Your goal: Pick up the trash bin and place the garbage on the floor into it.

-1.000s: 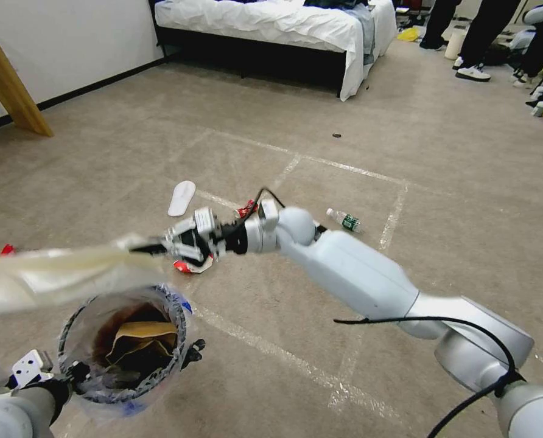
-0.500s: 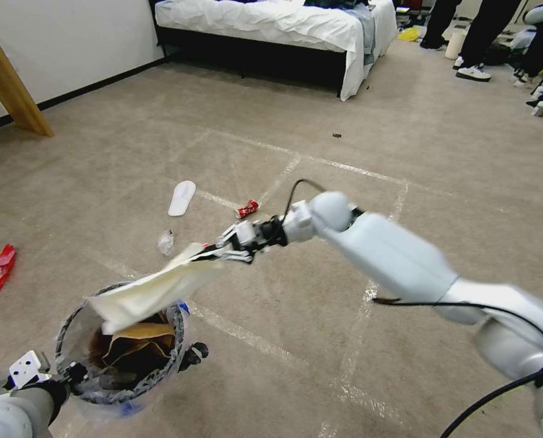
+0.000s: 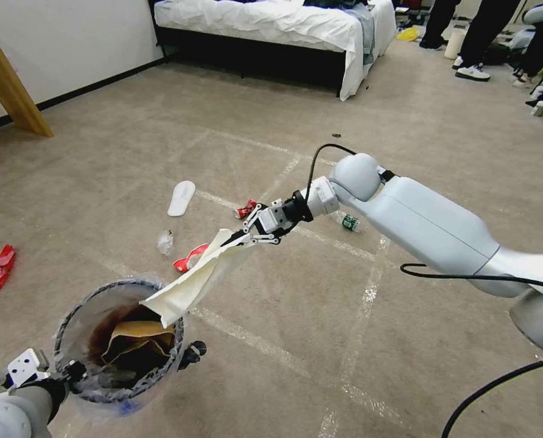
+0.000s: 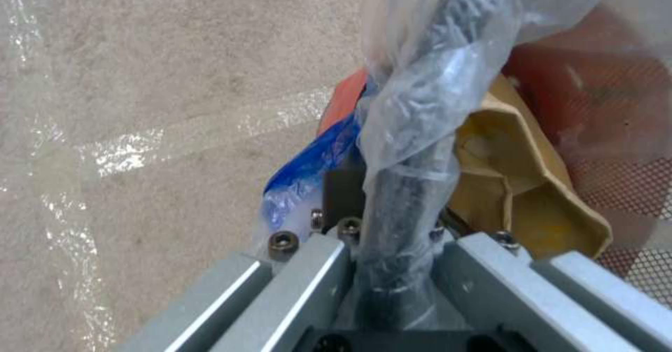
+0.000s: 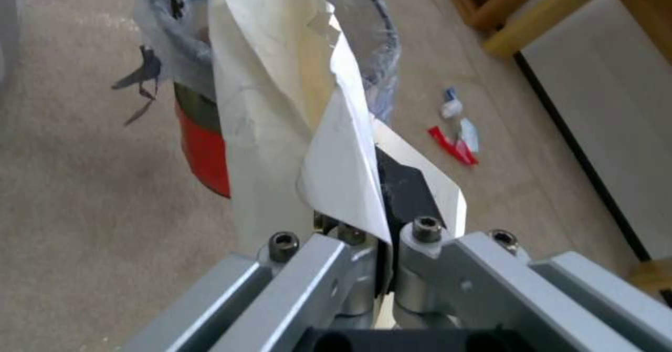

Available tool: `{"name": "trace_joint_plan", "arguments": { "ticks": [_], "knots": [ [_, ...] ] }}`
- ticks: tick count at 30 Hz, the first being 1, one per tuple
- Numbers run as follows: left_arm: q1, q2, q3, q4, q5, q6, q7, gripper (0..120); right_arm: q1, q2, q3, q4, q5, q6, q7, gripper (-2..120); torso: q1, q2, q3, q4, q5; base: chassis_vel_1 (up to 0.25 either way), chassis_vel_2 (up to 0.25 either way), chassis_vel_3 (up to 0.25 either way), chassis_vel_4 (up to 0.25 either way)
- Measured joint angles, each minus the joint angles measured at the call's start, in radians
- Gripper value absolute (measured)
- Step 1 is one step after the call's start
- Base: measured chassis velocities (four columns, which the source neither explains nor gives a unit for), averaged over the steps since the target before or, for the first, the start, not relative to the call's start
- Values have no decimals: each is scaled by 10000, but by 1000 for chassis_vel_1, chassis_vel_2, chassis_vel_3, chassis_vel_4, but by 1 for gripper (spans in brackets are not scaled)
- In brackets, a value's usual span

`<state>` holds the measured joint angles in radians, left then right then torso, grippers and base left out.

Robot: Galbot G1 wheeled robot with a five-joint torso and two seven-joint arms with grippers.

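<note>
Beyond the bin (image 3: pixel 122 340) at near left, the right gripper (image 3: pixel 242 238) is pinching white paper (image 3: pixel 192 283); the left gripper (image 4: pixel 392 268) is clamping the rim. Released now, the paper could be catching the rim and sliding off.

Your three cameras, all sharing one bin
Head looks down from above; only the left wrist sits close against the trash bin (image 3: pixel 122 340).

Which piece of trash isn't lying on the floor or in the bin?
The big folded white paper. The right gripper pinches its top end, and its lower end hangs over the red bagged trash bin. The crushed red can lies on the carpet.
</note>
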<state>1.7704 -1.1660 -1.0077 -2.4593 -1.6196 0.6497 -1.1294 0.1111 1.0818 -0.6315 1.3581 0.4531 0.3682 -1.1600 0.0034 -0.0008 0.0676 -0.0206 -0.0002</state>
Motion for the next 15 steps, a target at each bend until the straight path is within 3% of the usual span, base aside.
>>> {"name": "trace_joint_plan", "arguments": {
  "ticks": [6, 15],
  "knots": [
    [329, -233, -140, -256, 144, 4, -12, 0, 314, 1019, -284, -155, -322, -6, 334, 0, 0, 0, 0, 6, -2, 0, 0, 0, 0],
    [371, -365, -74, -264, 298, 34, 21, 0, 250, 1692, -627, -172, -899, -52, 756, 0, 0, 0, 0, 2, 0, 0, 0, 0, 0]
  ]
}}
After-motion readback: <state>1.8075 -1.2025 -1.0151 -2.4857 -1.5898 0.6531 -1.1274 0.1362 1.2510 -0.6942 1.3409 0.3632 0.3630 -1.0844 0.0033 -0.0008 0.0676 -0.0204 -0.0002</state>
